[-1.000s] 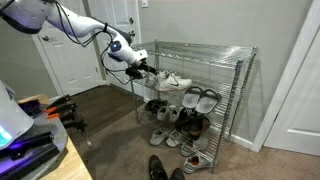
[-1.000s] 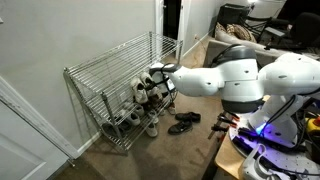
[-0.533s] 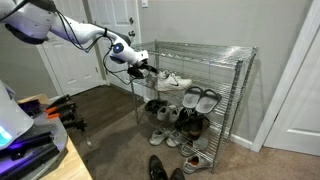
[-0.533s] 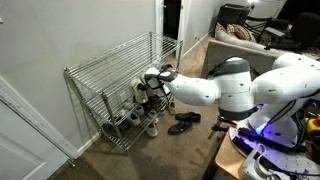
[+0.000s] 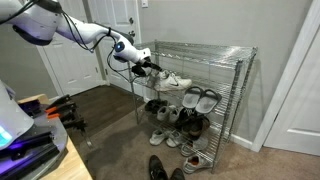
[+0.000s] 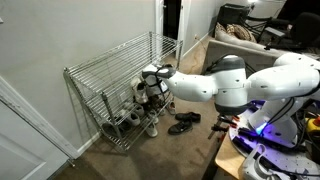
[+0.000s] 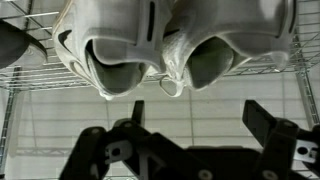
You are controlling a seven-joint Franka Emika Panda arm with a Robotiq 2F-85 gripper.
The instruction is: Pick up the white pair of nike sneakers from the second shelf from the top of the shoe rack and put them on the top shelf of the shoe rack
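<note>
The white pair of Nike sneakers (image 5: 171,80) sits side by side on the second shelf from the top (image 5: 205,88) of the chrome wire shoe rack (image 5: 238,100). In the wrist view the sneakers (image 7: 170,45) fill the upper half, heels toward the camera. My gripper (image 5: 145,66) is at the rack's end, just short of the sneakers' heels, open and empty. Its dark fingers (image 7: 262,118) stand wide apart below the shoes; the gripper (image 7: 200,115) touches nothing. The top shelf (image 5: 200,47) is bare. The gripper (image 6: 152,77) also shows at the rack (image 6: 105,75), where the arm hides one of the sneakers.
Grey-and-white slip-ons (image 5: 200,98) and dark shoes (image 5: 157,104) lie on the third tier, with more shoes (image 5: 172,138) below. Black shoes (image 5: 160,168) lie on the carpet in front of the rack. A white door (image 5: 70,55) stands behind the arm. A cluttered desk (image 5: 35,140) is near.
The gripper has shifted slightly closer to the sneakers' heels at the rack's end. It stays open; the sneakers have not moved.
</note>
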